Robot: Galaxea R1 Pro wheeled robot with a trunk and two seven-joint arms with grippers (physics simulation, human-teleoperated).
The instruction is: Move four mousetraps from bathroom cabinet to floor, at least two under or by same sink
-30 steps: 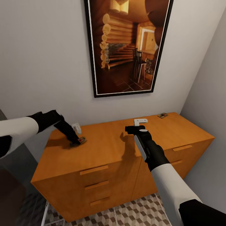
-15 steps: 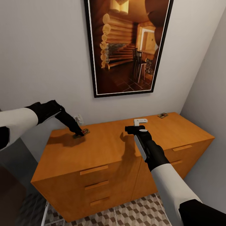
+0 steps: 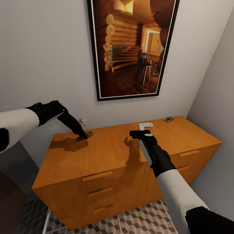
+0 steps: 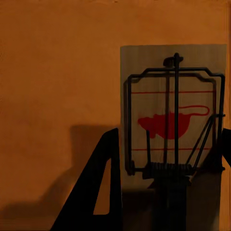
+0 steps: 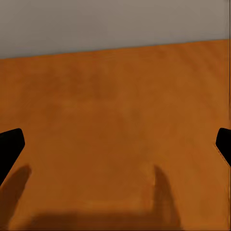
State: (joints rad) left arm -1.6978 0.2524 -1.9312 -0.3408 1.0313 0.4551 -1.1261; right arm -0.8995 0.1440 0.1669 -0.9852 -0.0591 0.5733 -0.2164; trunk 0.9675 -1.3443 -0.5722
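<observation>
Cube-patterned bathroom floor [image 3: 143, 217] shows nearest you, a narrow strip of tiles at the foot of the cabinet [image 3: 110, 159], with a pale metal frame [image 3: 48, 221] standing on it by the cabinet's left corner.

Your right end effector [image 3: 140, 133] hangs over the middle of the cabinet top, its fingers spread wide with only bare wood between them in the right wrist view. You have open wood on all sides of it, and the front edge of the top lies well toward you.

Your left end effector [image 3: 83, 136] is at the back left of the top, holding a mousetrap [image 3: 85, 136] lifted above the wood. In the left wrist view one dark finger [image 4: 98, 192] stands just beside the trap's long edge and the other sits at the opposite edge, so the fingers straddle it. The trap's [image 4: 173, 115] face carries a red mouse-shaped mark between thin red lines, with no readable writing.

Farther back, the white piece in view is part of your right end effector, and a second mousetrap [image 3: 168, 119] lies near the rear right edge. The small white piece just behind the first trap is part of your left end effector. Above, a framed picture [image 3: 131, 48] of a log interior hangs on the wall, and the side wall closes in at the cabinet's right end.
</observation>
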